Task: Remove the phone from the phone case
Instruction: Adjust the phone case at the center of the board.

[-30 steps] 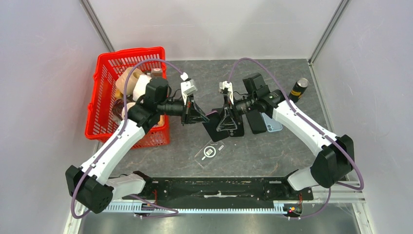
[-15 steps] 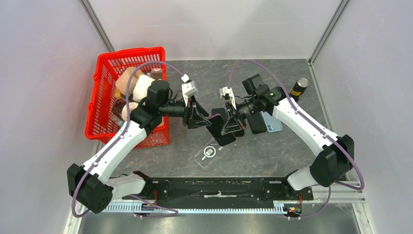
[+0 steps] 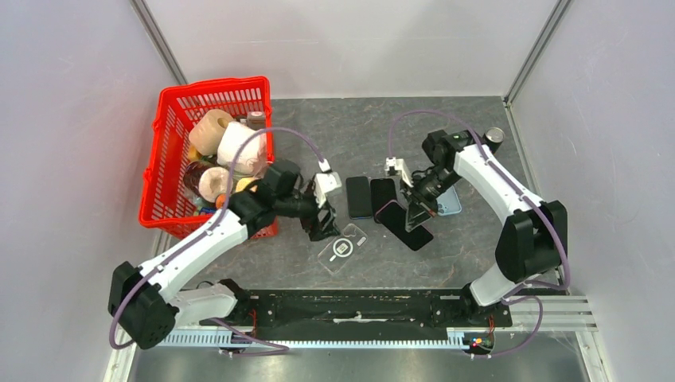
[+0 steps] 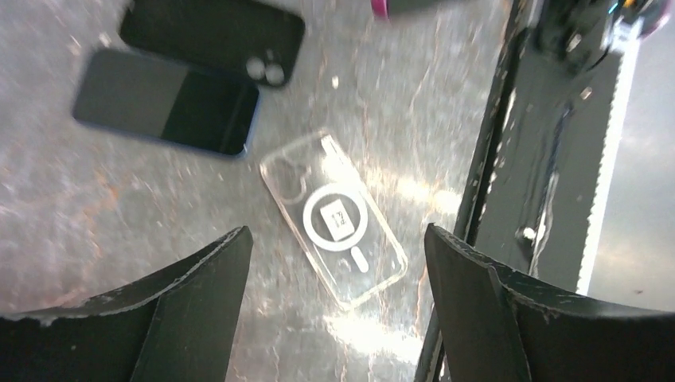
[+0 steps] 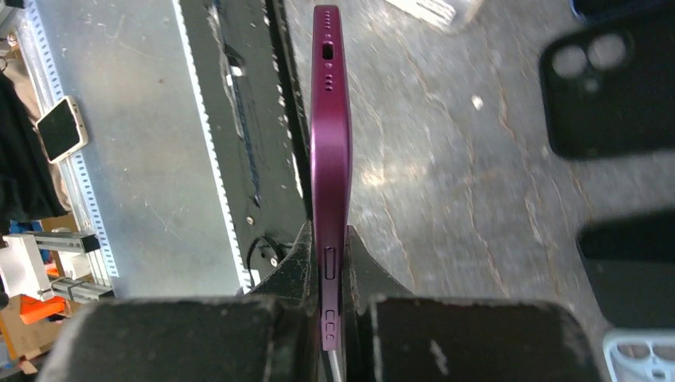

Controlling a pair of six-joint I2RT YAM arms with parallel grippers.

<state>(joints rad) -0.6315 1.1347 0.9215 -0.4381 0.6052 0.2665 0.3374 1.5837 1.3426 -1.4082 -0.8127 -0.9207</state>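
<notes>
My right gripper (image 3: 415, 208) is shut on the phone (image 3: 406, 225), a dark-faced slab with a magenta case rim, and holds it above the table right of centre. In the right wrist view the magenta edge (image 5: 330, 119) stands edge-on between the right gripper's (image 5: 330, 236) fingers, with its button cutouts and port holes showing. I cannot tell whether the phone has parted from the case. My left gripper (image 3: 324, 221) is open and holds nothing. It hangs over a clear phone case (image 4: 334, 223) with a white ring, framed between the left gripper's (image 4: 336, 239) wide-spread fingers.
Two dark phones (image 3: 358, 196) (image 3: 384, 195) lie side by side mid-table, and a light blue one (image 3: 450, 202) lies to their right. A red basket (image 3: 159, 159) of rolls and bottles stands at the left. A dark can (image 3: 492, 139) is at the far right. The black base rail (image 3: 358, 306) runs along the near edge.
The left gripper let go of the phone, opened wide and swung down over the clear case. The right gripper shut on the phone and carried it right and nearer.
</notes>
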